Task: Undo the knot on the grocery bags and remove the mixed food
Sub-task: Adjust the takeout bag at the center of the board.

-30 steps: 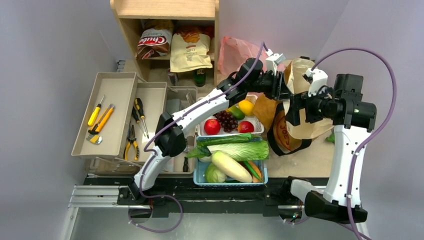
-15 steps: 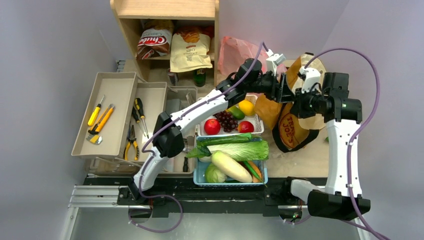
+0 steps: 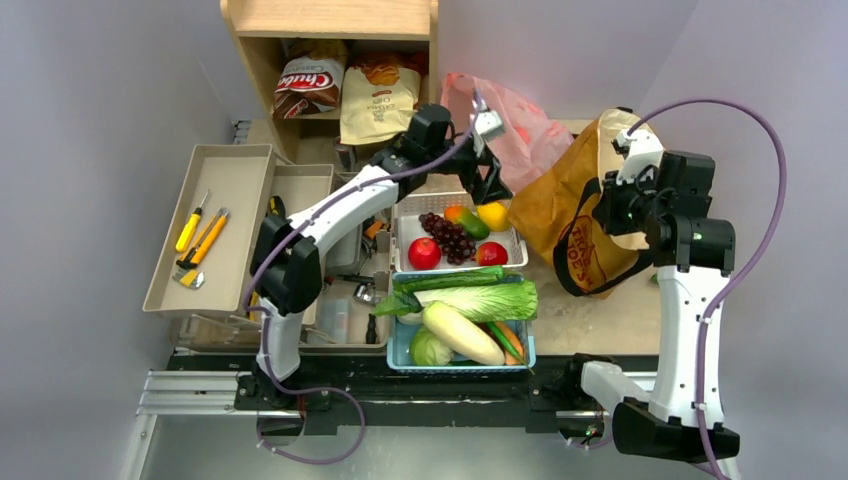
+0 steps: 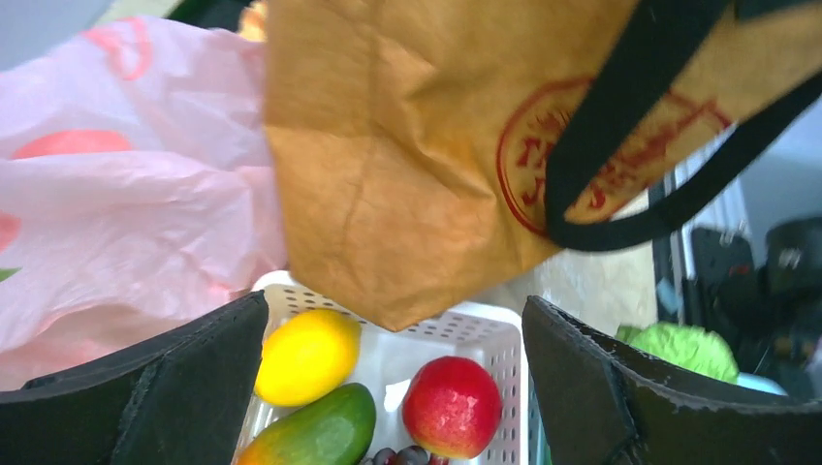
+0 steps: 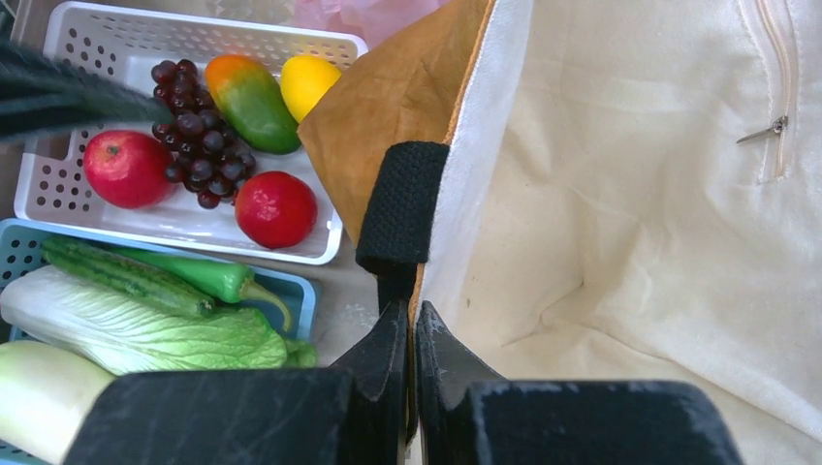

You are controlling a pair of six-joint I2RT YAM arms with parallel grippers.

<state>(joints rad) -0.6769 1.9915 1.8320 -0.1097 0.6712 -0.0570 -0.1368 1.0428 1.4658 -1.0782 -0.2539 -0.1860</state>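
Note:
The brown paper bag with black straps stands right of the white basket. My right gripper is shut on its rim beside a strap, and the cream lining shows inside. My left gripper hangs open over the basket's far corner, holding nothing. The pink plastic bag lies behind it; no knot shows on it. Apples, grapes, a lemon and a mango fill the white basket. Cucumber, napa cabbage and daikon lie in the blue basket.
A wooden shelf at the back holds a Chubs bag and a tan snack bag. Grey trays with screwdrivers and pliers sit on the left. A green pepper lies in the blue basket.
My left gripper let go of the brown bag's rim, opened wide and drew back left over the white basket. My right gripper shut on the bag's rim.

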